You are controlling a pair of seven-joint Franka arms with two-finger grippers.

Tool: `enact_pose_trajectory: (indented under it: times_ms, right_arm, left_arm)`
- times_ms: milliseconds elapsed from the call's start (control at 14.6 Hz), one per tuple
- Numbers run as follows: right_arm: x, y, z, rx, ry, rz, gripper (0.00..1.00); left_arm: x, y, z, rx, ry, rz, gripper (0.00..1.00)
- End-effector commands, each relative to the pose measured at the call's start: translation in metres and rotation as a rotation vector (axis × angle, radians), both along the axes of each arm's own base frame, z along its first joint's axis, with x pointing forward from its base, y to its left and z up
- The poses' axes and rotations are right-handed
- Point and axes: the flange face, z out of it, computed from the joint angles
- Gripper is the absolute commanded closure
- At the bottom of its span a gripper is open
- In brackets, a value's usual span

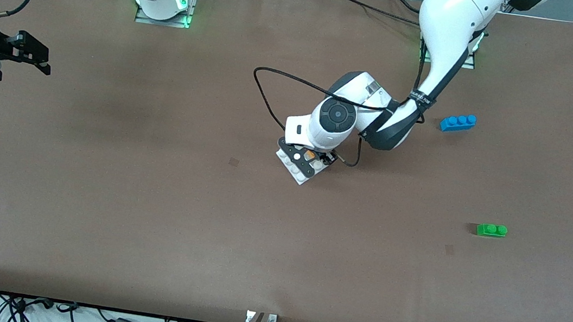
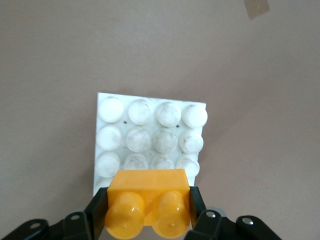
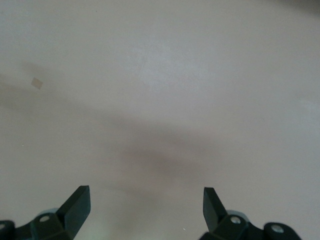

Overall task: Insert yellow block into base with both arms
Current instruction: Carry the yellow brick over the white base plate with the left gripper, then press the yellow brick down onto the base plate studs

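The left hand (image 2: 148,212), clamped on the small orange-yellow two-stud plastic brick (image 2: 148,200), hovers at the edge of the flat white studded plate (image 2: 150,142); misaligned studs could skid the unbraced plate. The right hand (image 3: 146,206) waits with fingers apart over the bare desk (image 1: 149,210).

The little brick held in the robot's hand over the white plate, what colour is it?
Orange-yellow; the yellow block shows best in the left wrist view.

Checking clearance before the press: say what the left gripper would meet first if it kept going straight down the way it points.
Probably the base: the left gripper, shut on the yellow block, sits over the base's edge row of studs.
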Motion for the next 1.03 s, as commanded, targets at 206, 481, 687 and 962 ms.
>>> enact_pose_trajectory:
  times_ms: [206, 481, 687, 962]
  right_arm:
    - [-0.003, 0.0, 0.003, 0.017, 0.004, 0.005, 0.0]
    - [-0.003, 0.0, 0.003, 0.017, 0.004, 0.004, 0.0]
    - [-0.003, 0.0, 0.003, 0.018, 0.004, 0.004, 0.0]
    - [-0.003, -0.001, 0.002, 0.018, 0.006, 0.002, 0.0]
  left_arm:
    - [-0.01, -0.005, -0.01, 0.04, -0.087, -0.084, 0.62]
    - [-0.003, 0.0, -0.018, 0.036, -0.099, -0.069, 0.62]
    - [-0.003, -0.001, -0.025, 0.031, -0.101, -0.069, 0.62]
    - [-0.007, -0.004, -0.032, 0.034, -0.097, -0.075, 0.62]
